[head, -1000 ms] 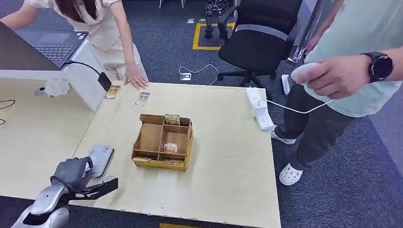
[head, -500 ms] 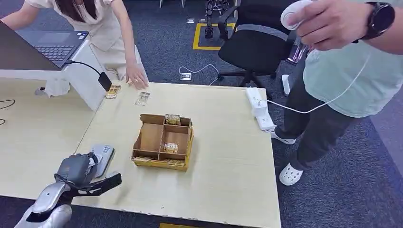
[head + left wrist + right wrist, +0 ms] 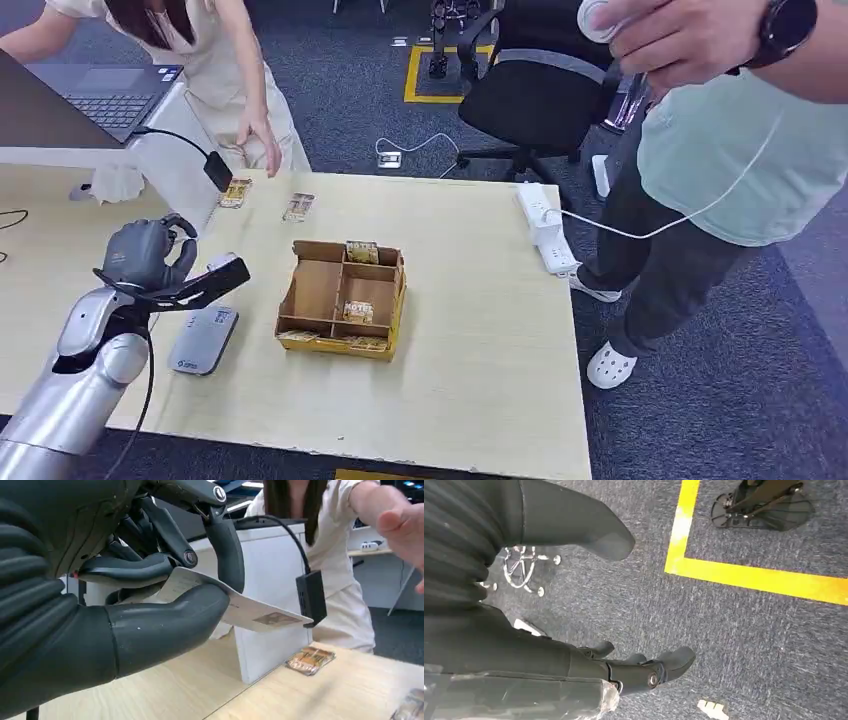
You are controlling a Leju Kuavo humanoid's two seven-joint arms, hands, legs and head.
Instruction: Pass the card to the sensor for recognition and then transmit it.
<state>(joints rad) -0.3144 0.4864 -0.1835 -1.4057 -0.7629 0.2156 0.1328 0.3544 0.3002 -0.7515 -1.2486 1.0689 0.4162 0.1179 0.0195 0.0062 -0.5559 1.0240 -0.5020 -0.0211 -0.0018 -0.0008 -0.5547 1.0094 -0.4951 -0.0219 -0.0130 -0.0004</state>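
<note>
My left hand (image 3: 143,257) is raised above the left part of the table and pinches a thin white card (image 3: 222,270) that sticks out toward the black adapter. Up close, the card (image 3: 250,613) is clamped between the thumb and the dark fingers (image 3: 227,550) of that hand (image 3: 125,600). The grey flat sensor (image 3: 203,339) lies on the table below and nearer than the card, apart from it. My right hand (image 3: 524,640) hangs over blue carpet with its fingers apart, holding nothing.
A divided cardboard box (image 3: 343,298) with small packets stands mid-table. Two packets (image 3: 236,193) lie by the far edge, near a black adapter (image 3: 218,171). One person leans in at far left, another stands right holding a corded white device (image 3: 590,12). A power strip (image 3: 545,225) lies at the right edge.
My left hand has lifted the card from low over the sensor by the front edge, up and farther from me. The far person's hand has left the table; the right person's hand rose.
</note>
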